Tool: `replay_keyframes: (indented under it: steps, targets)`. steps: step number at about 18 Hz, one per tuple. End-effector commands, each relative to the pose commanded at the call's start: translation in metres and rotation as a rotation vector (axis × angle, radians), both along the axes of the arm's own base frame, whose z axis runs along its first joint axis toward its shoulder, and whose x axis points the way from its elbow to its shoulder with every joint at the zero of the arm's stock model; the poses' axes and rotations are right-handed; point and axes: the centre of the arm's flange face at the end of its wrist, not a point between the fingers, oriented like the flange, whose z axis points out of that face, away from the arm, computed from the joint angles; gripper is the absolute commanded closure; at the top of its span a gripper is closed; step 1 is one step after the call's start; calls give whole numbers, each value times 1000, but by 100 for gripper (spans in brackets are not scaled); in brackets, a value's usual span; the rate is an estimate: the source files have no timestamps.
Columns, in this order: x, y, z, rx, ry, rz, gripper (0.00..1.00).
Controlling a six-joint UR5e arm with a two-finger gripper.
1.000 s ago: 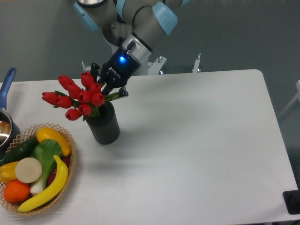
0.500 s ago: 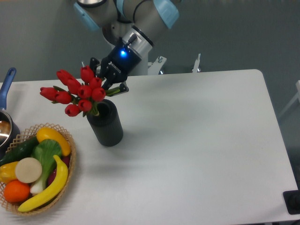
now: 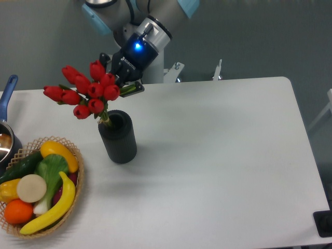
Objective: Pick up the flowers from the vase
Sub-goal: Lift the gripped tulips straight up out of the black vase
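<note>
Gripper (image 3: 120,78) fingers clamped on the flowers (image 3: 85,92), stems partly inside the vase (image 3: 118,137)

The flowers (image 3: 83,93) are a bunch of red closed tulip buds on green stems, leaning up and to the left of the vase (image 3: 118,137). The buds sit well above its mouth; only the lower stem ends reach down to the rim. The vase is a dark grey-black cylinder with a round open mouth, standing upright directly beneath the stems.
</note>
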Motion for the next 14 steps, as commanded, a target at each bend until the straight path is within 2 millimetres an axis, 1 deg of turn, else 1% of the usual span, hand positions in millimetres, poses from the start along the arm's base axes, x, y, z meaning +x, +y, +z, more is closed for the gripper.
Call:
replay_keyframes:
  steps: [3, 9, 12, 14]
  targets:
    - [-7, -1, 20, 25, -5, 16, 100]
    - [-30, -9, 63, 68, -80, 86, 100]
    - [-43, -17, 90, 65, -129, 147, 100]
    - [-51, -20, 98, 71, -122, 164, 100]
